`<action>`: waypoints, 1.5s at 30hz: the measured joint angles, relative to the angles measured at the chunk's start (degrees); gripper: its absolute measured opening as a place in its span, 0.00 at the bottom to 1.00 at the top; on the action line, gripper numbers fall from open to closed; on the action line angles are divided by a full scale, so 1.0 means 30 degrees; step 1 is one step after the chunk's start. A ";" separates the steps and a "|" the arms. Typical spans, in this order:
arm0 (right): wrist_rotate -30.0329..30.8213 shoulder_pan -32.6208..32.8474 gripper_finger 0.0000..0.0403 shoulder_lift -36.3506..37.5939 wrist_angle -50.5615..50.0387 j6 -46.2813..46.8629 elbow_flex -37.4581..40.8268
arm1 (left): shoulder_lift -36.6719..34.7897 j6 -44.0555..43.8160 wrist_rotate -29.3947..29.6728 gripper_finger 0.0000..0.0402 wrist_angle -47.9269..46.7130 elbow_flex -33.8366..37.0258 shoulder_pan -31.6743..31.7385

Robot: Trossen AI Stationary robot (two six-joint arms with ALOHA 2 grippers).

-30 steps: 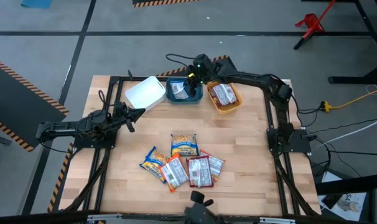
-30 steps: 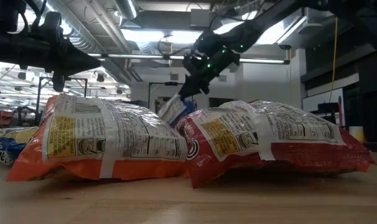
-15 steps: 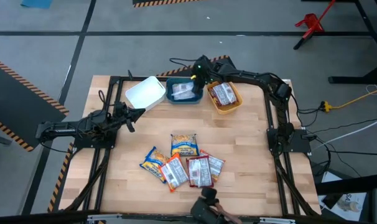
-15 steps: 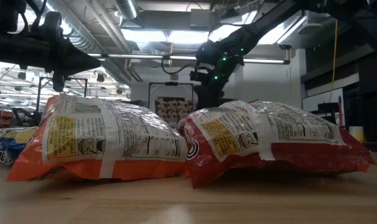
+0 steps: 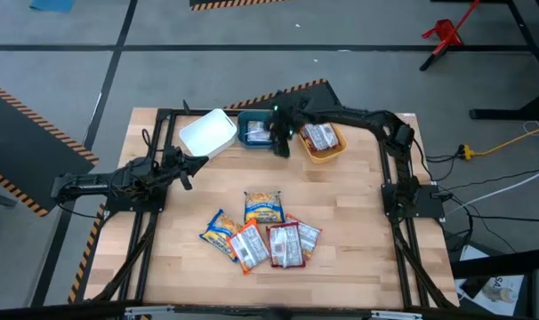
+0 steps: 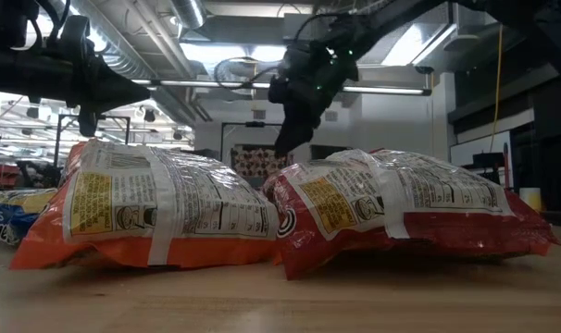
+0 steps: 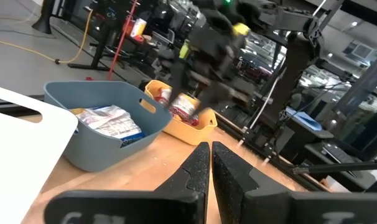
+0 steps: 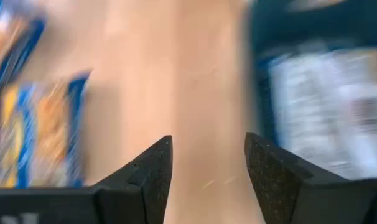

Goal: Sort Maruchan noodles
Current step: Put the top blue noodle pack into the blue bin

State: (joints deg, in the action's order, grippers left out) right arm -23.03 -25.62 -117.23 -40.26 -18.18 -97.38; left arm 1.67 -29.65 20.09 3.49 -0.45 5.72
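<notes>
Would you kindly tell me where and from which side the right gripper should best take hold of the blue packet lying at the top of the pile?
Probably across the short width of the blue packet, coming straight down from above. It lies flat but close against the orange packet, so only its upper long edge seems free for the fingers. The right gripper is open and empty beside the teal bin; the left gripper waits shut.

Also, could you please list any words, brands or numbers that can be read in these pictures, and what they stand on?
No text reads clearly enough to quote.
Orange packet: white back-label print, too small to read.
Red packet: the same, too small to read.
Blue packet: lettering cut off at the picture's edge, unreadable.
Packet in the teal bin: print blurred.
</notes>
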 joint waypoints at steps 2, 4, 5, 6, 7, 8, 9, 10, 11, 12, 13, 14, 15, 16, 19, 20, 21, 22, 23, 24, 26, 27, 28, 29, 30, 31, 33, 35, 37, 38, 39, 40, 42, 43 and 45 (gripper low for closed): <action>0.0508 0.1031 0.46 0.0000 -0.1709 -0.1155 0.0007 | -0.0001 0.0002 -0.0020 0.03 0.0000 0.0000 0.0000; 0.1234 0.2135 0.46 0.0000 -0.3051 -0.2247 0.0015 | -0.0006 0.0007 -0.0020 0.03 -0.0006 0.0000 0.0000; 0.1528 0.2645 0.46 0.0000 -0.3561 -0.2640 0.0015 | -0.0007 0.0007 -0.0027 0.03 -0.0001 0.0000 0.0000; 0.1778 0.3123 0.46 0.0000 -0.4017 -0.3008 0.0015 | 0.0000 0.0007 -0.0027 0.03 -0.0007 0.0000 0.0000; 0.1911 0.3625 0.46 0.0000 -0.4393 -0.3193 0.0015 | -0.0001 0.0007 -0.0027 0.03 -0.0007 0.0000 -0.0006; 0.2255 0.4082 0.46 0.0000 -0.4702 -0.3404 0.0015 | -0.0005 0.0007 -0.0035 0.03 -0.0005 0.0000 -0.0002; 0.2769 0.4495 0.46 0.0000 -0.4953 -0.3521 0.0015 | 0.0000 0.0007 -0.0043 0.03 -0.0007 0.0000 0.0000; 0.3398 0.4948 0.46 0.0011 -0.5108 -0.3589 0.0102 | -0.0007 0.0007 -0.0069 0.03 -0.0007 0.0000 0.0000; 0.4213 0.5364 0.46 0.0022 -0.5183 -0.3782 0.0269 | -0.0004 0.0007 -0.0136 0.03 -0.0009 0.0000 0.0000; 0.5010 0.5767 0.46 0.0022 -0.5339 -0.4240 0.0465 | -0.0006 0.0015 -0.0234 0.03 -0.0016 0.0000 0.0000; 0.5731 0.6166 0.47 0.0022 -0.5524 -0.4718 0.0691 | -0.0003 0.0022 -0.0348 0.03 -0.0030 0.0000 -0.0003; 0.6423 0.6514 0.48 0.0022 -0.5565 -0.5064 0.0908 | -0.0006 0.0022 -0.0458 0.03 -0.0036 0.0000 -0.0006; 0.7026 0.6835 0.51 0.0022 -0.5492 -0.5305 0.1104 | -0.0001 0.0022 -0.0545 0.03 -0.0050 0.0000 -0.0006; 0.7437 0.7107 0.54 0.0022 -0.5262 -0.5563 0.1331 | 0.0000 0.0022 -0.0591 0.03 -0.0051 0.0000 -0.0007; 0.7993 0.7804 0.66 0.0022 -0.3757 -0.5700 0.2090 | -0.0004 0.0049 -0.0599 0.03 -0.0058 0.0000 -0.0007; 0.7992 0.7952 0.70 0.0022 -0.3339 -0.5704 0.2214 | -0.0004 0.0066 -0.0596 0.03 -0.0058 0.0000 -0.0007; 0.7986 0.8091 0.74 0.0022 -0.3021 -0.5704 0.2258 | -0.0005 0.0066 -0.0596 0.03 -0.0058 0.0000 -0.0007; 0.7986 0.8230 0.78 0.0022 -0.2767 -0.5733 0.2265 | -0.0001 0.0073 -0.0597 0.03 -0.0058 0.0000 -0.0007; 0.7990 0.8346 0.82 -0.0007 -0.2581 -0.5837 0.2266 | 0.0000 0.0073 -0.0596 0.03 -0.0058 0.0000 -0.0007; 0.7997 0.8456 0.85 -0.0047 -0.2407 -0.5992 0.2266 | 0.0000 0.0073 -0.0596 0.03 -0.0058 0.0000 -0.0007; 0.7993 0.8580 0.88 -0.0104 -0.2368 -0.6132 0.2288 | -0.0002 0.0073 -0.0596 0.03 -0.0058 0.0000 -0.0007; 0.7984 0.8578 0.89 -0.0111 -0.2346 -0.6159 0.2288 | -0.0007 0.0080 -0.0596 0.03 -0.0058 0.0000 -0.0007; 0.7973 0.8573 0.89 -0.0183 -0.2204 -0.6170 0.2286 | -0.0002 0.0076 -0.0596 0.03 -0.0058 0.0000 -0.0007; 0.7957 0.8564 0.89 -0.0267 -0.1996 -0.6170 0.2280 | -0.0007 0.0077 -0.0596 0.03 -0.0058 0.0000 -0.0007; 0.7981 0.8550 0.88 -0.0362 -0.2012 -0.6155 0.2288 | -0.0002 0.0080 -0.0596 0.03 -0.0058 0.0000 -0.0007; 0.7978 0.8529 0.88 -0.0421 -0.2122 -0.6141 0.2309 | 0.0000 0.0080 -0.0596 0.03 -0.0058 0.0000 -0.0007; 0.7831 0.8529 0.86 -0.0748 -0.1518 -0.6170 0.2280 | 0.0000 0.0080 -0.0596 0.03 -0.0058 0.0000 -0.0007; 0.7769 0.8529 0.85 -0.1106 -0.1565 -0.6205 0.2280 | 0.0000 0.0085 -0.0588 0.03 -0.0058 0.0000 -0.0007; 0.7385 0.8536 0.84 -0.1425 -0.1262 -0.6350 0.2287 | 0.0066 0.0087 -0.0596 0.03 -0.0066 0.0000 -0.0007; 0.7249 0.8542 0.84 -0.1618 -0.1318 -0.6435 0.2288 | 0.0066 0.0087 -0.0584 0.03 -0.0054 0.0000 -0.0007; 0.7263 0.8546 0.83 -0.1753 -0.1143 -0.6494 0.2288 | 0.0133 0.0087 -0.0587 0.03 -0.0039 0.0000 -0.0007; 0.7438 0.8549 0.83 -0.1859 -0.1156 -0.6519 0.2292 | 0.0182 0.0085 -0.0600 0.03 -0.0078 0.0000 -0.0007; 0.7891 0.8551 0.81 -0.2068 -0.1005 -0.6525 0.2288 | 0.0236 0.0074 -0.0574 0.03 -0.0039 0.0000 -0.0007; 0.7992 0.8551 0.79 -0.2107 -0.1030 -0.6545 0.2288 | 0.0339 0.0080 -0.0585 0.03 -0.0042 0.0000 -0.0007; 0.8158 0.8551 0.73 -0.2127 -0.1033 -0.6549 0.2288 | 0.0323 0.0067 -0.0555 0.03 -0.0075 0.0000 -0.0007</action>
State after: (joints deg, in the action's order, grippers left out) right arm 1.45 0.03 -123.61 -43.36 -37.82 -90.52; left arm 2.64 -29.45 18.43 3.26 -0.45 5.69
